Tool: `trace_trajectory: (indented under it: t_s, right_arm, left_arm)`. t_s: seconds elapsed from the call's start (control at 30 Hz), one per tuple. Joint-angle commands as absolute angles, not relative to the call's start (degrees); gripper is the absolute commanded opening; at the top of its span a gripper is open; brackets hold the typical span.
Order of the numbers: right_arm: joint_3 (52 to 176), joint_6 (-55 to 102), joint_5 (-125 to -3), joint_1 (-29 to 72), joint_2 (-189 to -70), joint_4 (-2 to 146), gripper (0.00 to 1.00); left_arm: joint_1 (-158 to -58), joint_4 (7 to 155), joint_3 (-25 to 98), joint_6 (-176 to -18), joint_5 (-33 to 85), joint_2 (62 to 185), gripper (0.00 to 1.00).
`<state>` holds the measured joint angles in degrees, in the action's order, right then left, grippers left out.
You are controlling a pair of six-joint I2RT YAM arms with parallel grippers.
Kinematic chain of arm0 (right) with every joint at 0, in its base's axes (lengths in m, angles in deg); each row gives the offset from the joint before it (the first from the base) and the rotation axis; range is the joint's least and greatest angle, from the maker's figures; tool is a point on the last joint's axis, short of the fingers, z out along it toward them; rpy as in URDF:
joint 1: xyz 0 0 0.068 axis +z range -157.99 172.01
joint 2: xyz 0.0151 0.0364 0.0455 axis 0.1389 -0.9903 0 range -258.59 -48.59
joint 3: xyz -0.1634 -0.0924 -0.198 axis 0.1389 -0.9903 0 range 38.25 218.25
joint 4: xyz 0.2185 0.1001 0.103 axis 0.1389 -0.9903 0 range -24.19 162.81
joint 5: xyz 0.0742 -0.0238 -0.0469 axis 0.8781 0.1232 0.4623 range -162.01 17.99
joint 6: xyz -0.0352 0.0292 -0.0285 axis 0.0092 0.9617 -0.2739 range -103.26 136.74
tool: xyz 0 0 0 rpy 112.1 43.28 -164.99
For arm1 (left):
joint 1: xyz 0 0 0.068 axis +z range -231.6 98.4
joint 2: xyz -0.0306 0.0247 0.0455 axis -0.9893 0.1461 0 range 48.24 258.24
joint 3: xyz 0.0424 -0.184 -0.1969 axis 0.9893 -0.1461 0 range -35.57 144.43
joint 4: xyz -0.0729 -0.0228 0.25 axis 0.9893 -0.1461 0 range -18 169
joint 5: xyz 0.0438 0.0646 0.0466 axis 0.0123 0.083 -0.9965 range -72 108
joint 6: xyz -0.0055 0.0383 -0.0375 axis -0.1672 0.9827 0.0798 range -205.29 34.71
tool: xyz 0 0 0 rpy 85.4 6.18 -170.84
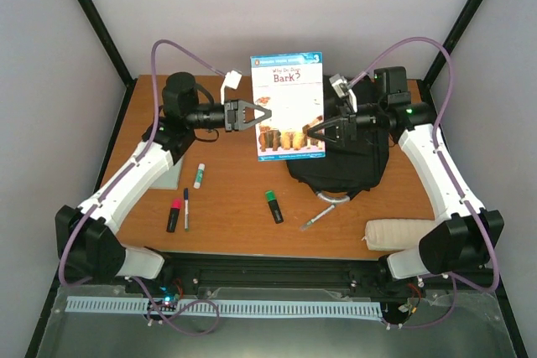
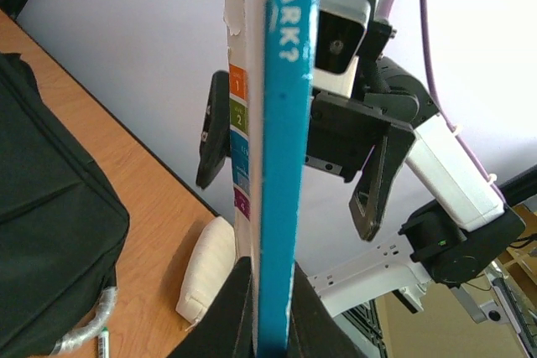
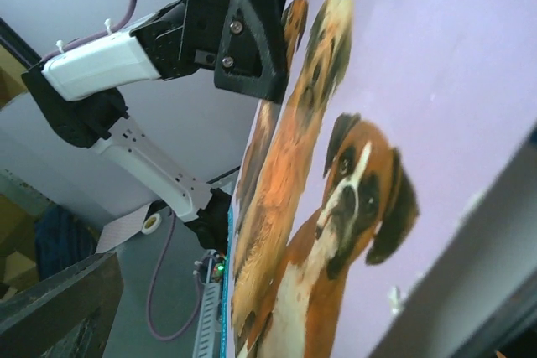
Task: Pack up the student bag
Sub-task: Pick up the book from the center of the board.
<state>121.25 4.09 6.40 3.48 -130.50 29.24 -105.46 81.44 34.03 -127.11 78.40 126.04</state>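
Observation:
A thin book, "Why Do Dogs Bark?" [image 1: 288, 106], with a blue border and dogs on its cover, stands upright in the air over the middle of the table. My left gripper [image 1: 267, 116] is shut on its left edge; the left wrist view shows the book's blue edge [image 2: 285, 148] pinched between my black fingers [image 2: 226, 316]. My right gripper [image 1: 315, 132] is open, and its jaws straddle the book's lower right edge without closing; it also shows in the left wrist view [image 2: 294, 165]. The cover [image 3: 336, 190] fills about the right half of the right wrist view. The black student bag [image 1: 348, 165] lies behind and below the book.
A white padded pouch [image 1: 398, 234] lies at the front right. A green highlighter [image 1: 273, 205], a red highlighter [image 1: 174, 214], a pen [image 1: 186, 207] and a white tube with a green cap [image 1: 199, 175] lie front left. Another pen [image 1: 316, 218] lies by the bag's grey loop [image 1: 323, 197].

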Motion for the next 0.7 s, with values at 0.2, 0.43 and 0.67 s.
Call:
trace_trajectory:
  t_s: [0.2,0.43,0.67]
  right_arm:
    - [121.6,9.47,2.19,4.14,-131.27,34.31,1.0]
    - [127.92,2.22,12.8,5.5,-134.36,25.14,0.93]
    - [123.93,7.23,16.21,5.46,-130.01,27.98,0.76]
  left_arm:
    - [-106.52,82.19,42.61,-126.21,84.36,127.42,0.01]
    - [-106.91,74.63,45.64,-120.39,83.3,129.68,0.01]
    - [-106.91,71.1,47.3,-117.19,80.58,132.36,0.01]
